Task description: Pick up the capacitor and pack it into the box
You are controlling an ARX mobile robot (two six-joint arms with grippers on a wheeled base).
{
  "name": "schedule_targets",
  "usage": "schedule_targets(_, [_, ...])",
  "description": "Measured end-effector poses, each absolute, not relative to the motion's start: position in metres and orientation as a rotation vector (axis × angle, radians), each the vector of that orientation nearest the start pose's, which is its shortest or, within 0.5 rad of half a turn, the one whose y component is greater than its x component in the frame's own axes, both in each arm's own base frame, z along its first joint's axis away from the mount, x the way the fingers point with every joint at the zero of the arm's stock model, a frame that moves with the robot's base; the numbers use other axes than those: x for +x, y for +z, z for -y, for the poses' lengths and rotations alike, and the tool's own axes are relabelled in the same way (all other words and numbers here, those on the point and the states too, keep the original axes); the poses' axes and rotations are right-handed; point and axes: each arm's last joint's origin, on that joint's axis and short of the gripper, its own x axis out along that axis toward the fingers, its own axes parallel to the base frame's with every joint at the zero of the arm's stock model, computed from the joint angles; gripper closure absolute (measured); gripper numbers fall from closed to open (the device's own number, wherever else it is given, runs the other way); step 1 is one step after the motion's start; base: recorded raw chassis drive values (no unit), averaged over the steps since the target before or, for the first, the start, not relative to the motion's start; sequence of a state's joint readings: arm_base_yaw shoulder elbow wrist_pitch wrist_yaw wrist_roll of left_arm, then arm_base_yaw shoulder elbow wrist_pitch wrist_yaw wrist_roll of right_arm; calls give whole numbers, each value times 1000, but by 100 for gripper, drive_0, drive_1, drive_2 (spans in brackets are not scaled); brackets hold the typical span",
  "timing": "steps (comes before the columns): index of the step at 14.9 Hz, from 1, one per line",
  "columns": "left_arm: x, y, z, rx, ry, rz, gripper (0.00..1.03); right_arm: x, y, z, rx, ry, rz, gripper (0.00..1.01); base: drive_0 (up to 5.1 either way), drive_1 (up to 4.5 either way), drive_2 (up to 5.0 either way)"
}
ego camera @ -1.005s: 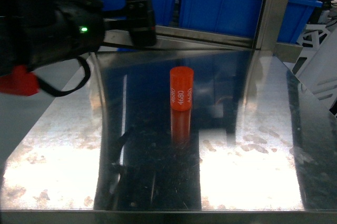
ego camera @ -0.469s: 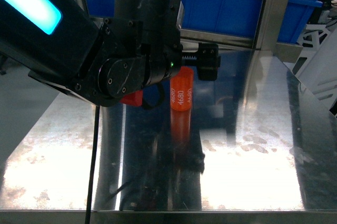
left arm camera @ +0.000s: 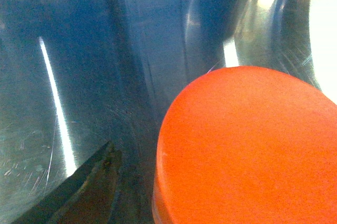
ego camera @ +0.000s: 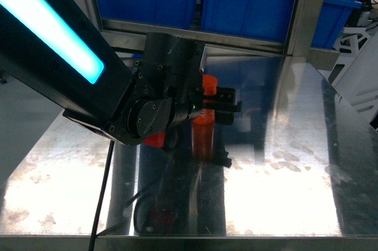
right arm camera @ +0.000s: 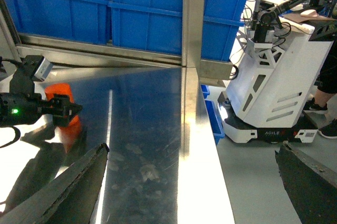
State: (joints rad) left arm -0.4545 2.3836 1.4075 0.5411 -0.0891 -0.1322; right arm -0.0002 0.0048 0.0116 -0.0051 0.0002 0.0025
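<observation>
Left hand (ego camera: pixel 221 108) of mine sits mid-frame astride the small upright orange cylindrical capacitor (ego camera: pixel 204 122) on the shiny steel worktop (ego camera: pixel 283 192), fingers apart either side, long axis vertical, my right hand far off.

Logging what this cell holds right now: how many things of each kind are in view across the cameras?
Orange capacitor: 1
Blue plastic bins: at least 2
White wheeled robot base: 1
Steel table: 1
Total: at least 5
</observation>
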Motion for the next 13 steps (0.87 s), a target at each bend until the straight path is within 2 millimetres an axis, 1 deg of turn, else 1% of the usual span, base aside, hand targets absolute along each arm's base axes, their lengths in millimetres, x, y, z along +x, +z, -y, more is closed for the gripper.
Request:
schedule_targets(2, [439, 76, 212, -20, -335, -447, 45, 97, 167, 0, 2, 0, 2, 3, 0, 0, 0])
schedule_targets(3, [439, 77, 212, -29, -331, -438, 55, 97, 167, 0, 2, 0, 2, 3, 0, 0, 0])
schedule_targets(4, [434, 82, 208, -39, -329, -423, 58, 97, 167, 0, 2, 0, 2, 3, 0, 0, 0])
schedule_targets(5, [426, 91, 202, -48, -325, -389, 58, 97, 167, 0, 2, -1, 2, 3, 0, 0, 0])
schedule_targets(6, [415, 110, 196, -62, -328, -320, 58, 97, 167, 0, 2, 0, 2, 3, 0, 0, 0])
schedule_targets(8, [383, 173, 170, -93, -320, -103, 58, 97, 167, 0, 2, 0, 2, 3, 0, 0, 0])
schedule_targets(9, [362, 201, 152, -99, -298, -1, 58, 97, 167, 0, 2, 0, 2, 3, 0, 0, 0])
schedule_targets(10, [336, 220, 130, -104, -270, 64, 58, 97, 167, 0, 2, 0, 2, 3, 0, 0, 0])
schedule_targets(11, [312, 226, 111, -97, -243, 69, 58, 97, 167, 0, 2, 0, 2, 3, 0, 0, 0])
schedule_targets(13, [253, 228, 74, -87, -195, 27, 59, 97, 167, 0, 2, -1, 2, 3, 0, 0, 0])
